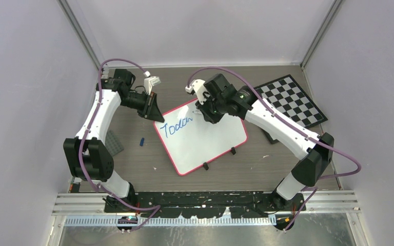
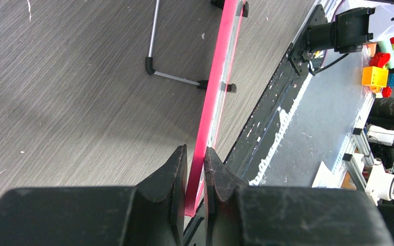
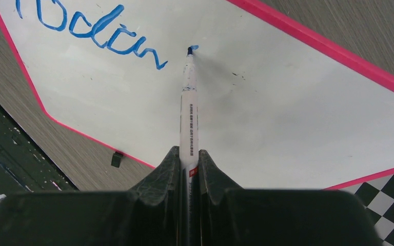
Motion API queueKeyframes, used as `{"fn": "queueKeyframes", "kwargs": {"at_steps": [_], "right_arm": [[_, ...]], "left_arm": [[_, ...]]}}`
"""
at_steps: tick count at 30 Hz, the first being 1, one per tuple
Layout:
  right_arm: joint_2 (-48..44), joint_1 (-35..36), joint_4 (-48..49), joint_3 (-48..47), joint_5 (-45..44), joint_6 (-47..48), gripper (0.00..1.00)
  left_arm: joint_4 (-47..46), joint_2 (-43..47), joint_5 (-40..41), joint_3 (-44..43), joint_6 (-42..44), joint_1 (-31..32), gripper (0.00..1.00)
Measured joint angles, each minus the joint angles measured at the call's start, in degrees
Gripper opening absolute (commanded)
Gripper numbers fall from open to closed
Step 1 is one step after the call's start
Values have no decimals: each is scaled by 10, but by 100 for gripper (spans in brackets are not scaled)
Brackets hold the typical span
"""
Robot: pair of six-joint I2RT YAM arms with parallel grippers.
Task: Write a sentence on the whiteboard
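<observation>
The whiteboard [image 1: 210, 146], white with a pink frame, lies tilted on the wooden table and carries a blue handwritten word [image 1: 178, 127] near its far left corner. My left gripper [image 1: 154, 116] is shut on that corner's pink frame [image 2: 216, 87], which runs edge-on between its jaws [image 2: 195, 154]. My right gripper [image 3: 189, 152] is shut on a white marker [image 3: 189, 113]. The marker's blue tip [image 3: 190, 50] rests on the board [image 3: 287, 102], just right of the blue word [image 3: 97, 31], beside a small fresh mark. In the top view the right gripper [image 1: 203, 115] hovers over the board's far edge.
A black-and-white checkerboard [image 1: 292, 100] lies at the back right, its corner near the board [image 3: 390, 200]. A small blue cap [image 1: 142, 141] and a grey pad [image 1: 114, 143] lie left of the board. Two black clip feet [image 1: 205, 165] stick out from the near edge. A thin metal stand [image 2: 154, 46] rests on the table.
</observation>
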State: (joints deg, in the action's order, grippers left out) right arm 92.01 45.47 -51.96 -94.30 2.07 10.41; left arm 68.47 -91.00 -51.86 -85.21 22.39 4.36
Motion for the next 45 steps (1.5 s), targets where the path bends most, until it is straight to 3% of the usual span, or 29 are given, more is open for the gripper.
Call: {"fn": "queueKeyframes", "kwargs": {"at_steps": [18, 27, 45], "right_arm": [[-15, 47, -4, 84, 16, -17, 0], [6, 66, -7, 19, 17, -20, 0], [-24, -27, -3, 7, 12, -18, 0]], "left_arm": [[0, 0, 2, 0, -2, 0, 0], [0, 1, 2, 0, -6, 1, 0], [0, 2, 2, 0, -9, 2, 0]]}}
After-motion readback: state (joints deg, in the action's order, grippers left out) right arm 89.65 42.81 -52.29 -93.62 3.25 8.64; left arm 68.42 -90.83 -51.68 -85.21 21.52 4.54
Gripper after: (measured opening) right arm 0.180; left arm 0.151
